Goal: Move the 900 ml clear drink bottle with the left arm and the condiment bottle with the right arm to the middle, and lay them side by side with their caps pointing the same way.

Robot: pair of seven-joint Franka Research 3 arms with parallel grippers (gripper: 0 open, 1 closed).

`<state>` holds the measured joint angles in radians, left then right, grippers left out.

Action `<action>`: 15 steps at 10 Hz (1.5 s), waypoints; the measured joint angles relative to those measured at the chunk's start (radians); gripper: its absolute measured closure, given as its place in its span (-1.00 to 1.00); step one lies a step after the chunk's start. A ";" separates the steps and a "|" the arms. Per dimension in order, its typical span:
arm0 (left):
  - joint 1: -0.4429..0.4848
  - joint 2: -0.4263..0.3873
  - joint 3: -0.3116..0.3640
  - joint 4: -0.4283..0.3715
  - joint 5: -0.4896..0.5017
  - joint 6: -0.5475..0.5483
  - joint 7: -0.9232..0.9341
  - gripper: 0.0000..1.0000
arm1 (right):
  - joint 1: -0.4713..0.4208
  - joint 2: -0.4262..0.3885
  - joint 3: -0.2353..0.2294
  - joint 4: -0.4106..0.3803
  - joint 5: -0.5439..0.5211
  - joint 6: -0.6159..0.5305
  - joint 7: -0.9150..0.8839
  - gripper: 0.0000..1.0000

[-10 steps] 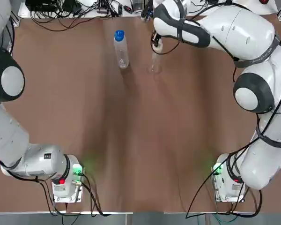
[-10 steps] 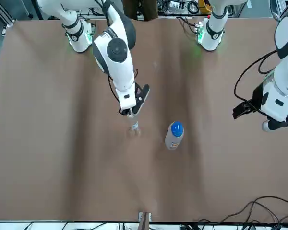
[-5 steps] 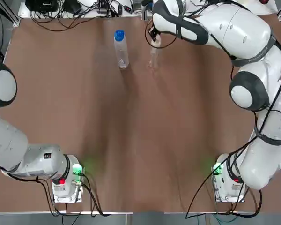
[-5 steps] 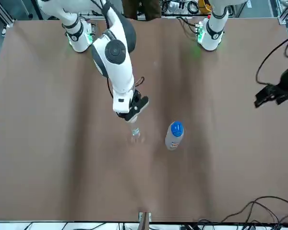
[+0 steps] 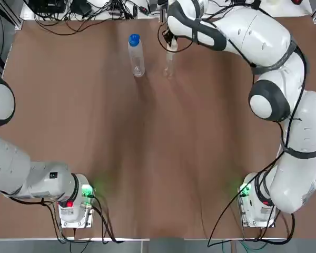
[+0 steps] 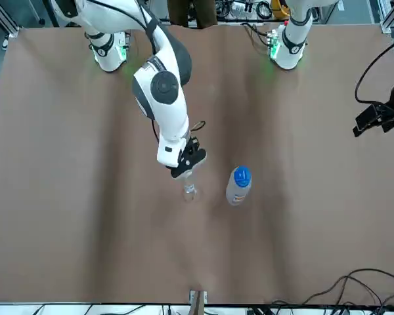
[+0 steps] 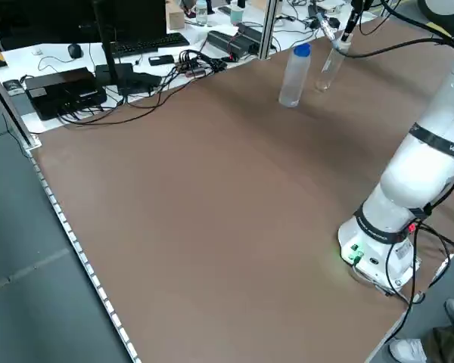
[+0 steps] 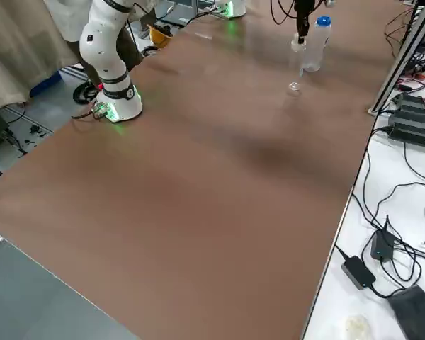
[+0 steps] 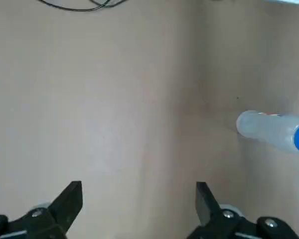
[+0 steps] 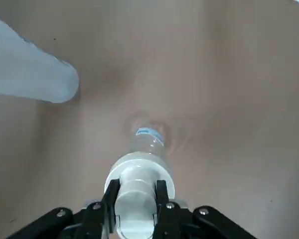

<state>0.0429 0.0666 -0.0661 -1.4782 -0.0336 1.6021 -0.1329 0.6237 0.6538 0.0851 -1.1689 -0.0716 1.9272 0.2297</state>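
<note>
The clear drink bottle [image 5: 135, 56] with a blue cap stands upright near the table's far edge. Just to its right is the small clear condiment bottle [image 5: 169, 66], also upright. My right gripper [image 5: 171, 46] is shut on its white cap, as the right wrist view [image 10: 138, 191] shows. I cannot tell whether the condiment bottle's [image 6: 189, 190] base touches the table. My left gripper [image 6: 374, 121] hangs open far out on the robot's left side, well away from the drink bottle [image 9: 274, 130].
Cables, a keyboard and power bricks [image 7: 98, 72] lie on the white bench past the far edge. A metal post [image 7: 268, 30] stands there too. The arm bases [image 5: 73, 203] [image 5: 255, 205] sit along the near edge, well in from the corners.
My right gripper has carried the condiment bottle a little toward the far edge and closer to the drink bottle. The left arm has swung outward to the robot's left.
</note>
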 joint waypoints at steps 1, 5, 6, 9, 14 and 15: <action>0.001 0.000 0.000 -0.002 0.000 -0.005 0.006 -1.00 | 0.003 0.016 0.000 0.025 0.000 -0.020 0.003 0.32; -0.009 0.007 -0.018 -0.015 -0.001 -0.016 0.018 -1.00 | 0.002 0.083 -0.006 0.113 0.000 -0.069 0.005 0.32; -0.014 0.014 -0.036 -0.019 -0.001 -0.017 0.018 -1.00 | 0.001 0.087 -0.007 0.118 0.000 -0.070 0.006 0.32; -0.016 0.027 -0.051 -0.018 -0.001 -0.017 0.018 -1.00 | 0.002 0.091 -0.008 0.124 0.000 -0.076 0.007 0.32; -0.007 0.027 -0.048 -0.011 -0.001 0.021 0.054 -1.00 | 0.002 0.091 -0.007 0.135 0.000 -0.088 0.007 -0.21; -0.007 0.027 -0.048 -0.011 -0.001 0.035 0.054 -1.00 | 0.002 0.091 -0.006 0.139 0.000 -0.101 0.007 -0.52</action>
<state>0.0359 0.0938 -0.1145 -1.4897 -0.0344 1.6370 -0.0787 0.6258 0.7446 0.0790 -1.0298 -0.0719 1.8267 0.2371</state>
